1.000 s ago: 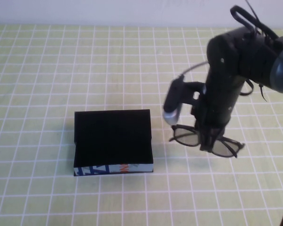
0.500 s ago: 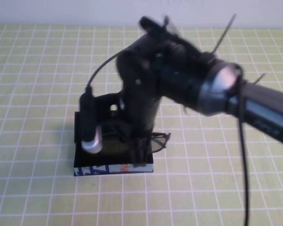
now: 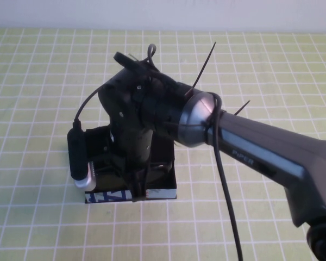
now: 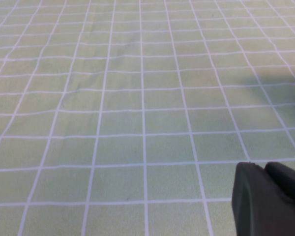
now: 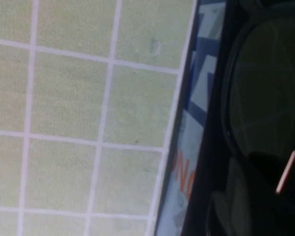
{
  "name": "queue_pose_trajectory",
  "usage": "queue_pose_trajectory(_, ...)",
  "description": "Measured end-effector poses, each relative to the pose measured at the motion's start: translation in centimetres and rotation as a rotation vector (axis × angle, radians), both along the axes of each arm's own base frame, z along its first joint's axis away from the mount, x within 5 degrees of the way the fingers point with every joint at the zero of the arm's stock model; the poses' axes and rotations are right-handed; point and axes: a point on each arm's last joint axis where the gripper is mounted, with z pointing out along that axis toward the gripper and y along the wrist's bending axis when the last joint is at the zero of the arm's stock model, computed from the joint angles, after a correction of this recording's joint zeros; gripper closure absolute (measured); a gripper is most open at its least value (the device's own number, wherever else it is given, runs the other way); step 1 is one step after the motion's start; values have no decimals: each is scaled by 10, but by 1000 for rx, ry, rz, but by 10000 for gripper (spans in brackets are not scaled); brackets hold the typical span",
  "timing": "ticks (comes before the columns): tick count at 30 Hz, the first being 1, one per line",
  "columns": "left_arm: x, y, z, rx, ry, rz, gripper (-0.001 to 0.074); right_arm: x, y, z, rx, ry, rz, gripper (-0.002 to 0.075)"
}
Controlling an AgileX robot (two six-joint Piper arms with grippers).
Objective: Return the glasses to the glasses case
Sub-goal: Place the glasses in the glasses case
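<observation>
Right claw (clamped on the glasses) hovers over the glasses case at 7 o'clock; release remains. Left claw: empty.

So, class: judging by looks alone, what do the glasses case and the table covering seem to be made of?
Glasses case: probably card or stiff board, matte black with a printed blue, white and orange front strip.
Table covering: looks like cloth or thin vinyl, matte green with a white grid; faint creases show.
Right gripper is over the case; left gripper is elsewhere above the covering.
</observation>
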Motion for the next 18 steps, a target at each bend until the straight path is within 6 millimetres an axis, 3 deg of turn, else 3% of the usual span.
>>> queue_pose_trajectory(4,0,0,0,0,0,0,737,1,2,-9,-15,11,1,703)
queue_pose_trajectory(18,0,0,0,0,0,0,737,9,0,-9,-5,11,-22,703)
